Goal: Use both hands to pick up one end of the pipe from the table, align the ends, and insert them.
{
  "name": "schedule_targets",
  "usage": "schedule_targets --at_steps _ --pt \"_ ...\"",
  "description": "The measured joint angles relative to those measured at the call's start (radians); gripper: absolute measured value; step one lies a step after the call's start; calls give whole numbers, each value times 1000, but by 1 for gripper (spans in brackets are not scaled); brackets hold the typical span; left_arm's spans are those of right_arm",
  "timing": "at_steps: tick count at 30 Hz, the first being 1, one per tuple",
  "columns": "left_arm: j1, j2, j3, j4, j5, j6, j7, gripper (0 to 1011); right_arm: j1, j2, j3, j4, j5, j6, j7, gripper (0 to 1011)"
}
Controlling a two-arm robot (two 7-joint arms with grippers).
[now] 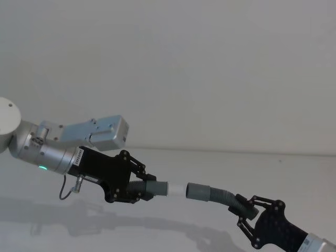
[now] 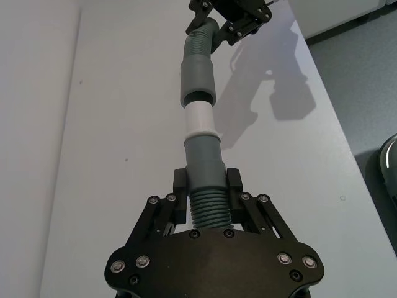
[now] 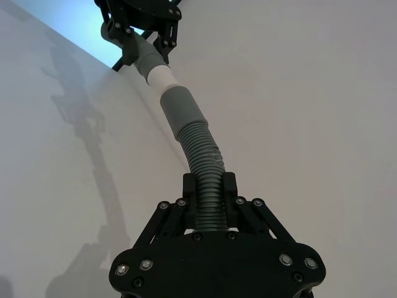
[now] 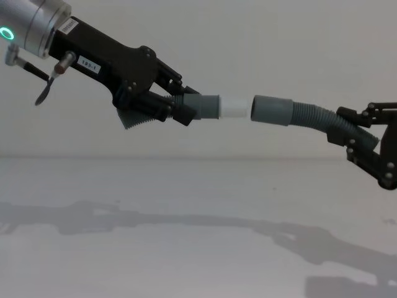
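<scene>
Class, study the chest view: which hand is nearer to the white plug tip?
Left. The left hand grips the short piece just behind the white tip; the right hand holds the ribbed hose at its far end, beyond the cuff.

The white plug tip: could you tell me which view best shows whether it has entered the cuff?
The chest view: side-on, the white plug tip of the short piece in the left gripper seems to stop short of the cuff of the hose in the right gripper. In the head and wrist views, they seem to touch.
</scene>
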Motion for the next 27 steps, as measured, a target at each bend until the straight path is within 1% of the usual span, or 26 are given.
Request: schedule_targets --at_steps 17,27 --pt "-17 -15 15 41 -6 -23 -1 336 0 -1 -7 -18 14 6 11 225" --pt "-25 -22 23 54 -10 -32 -1 336 -3 -1 -11 -29 15 12 12 225"
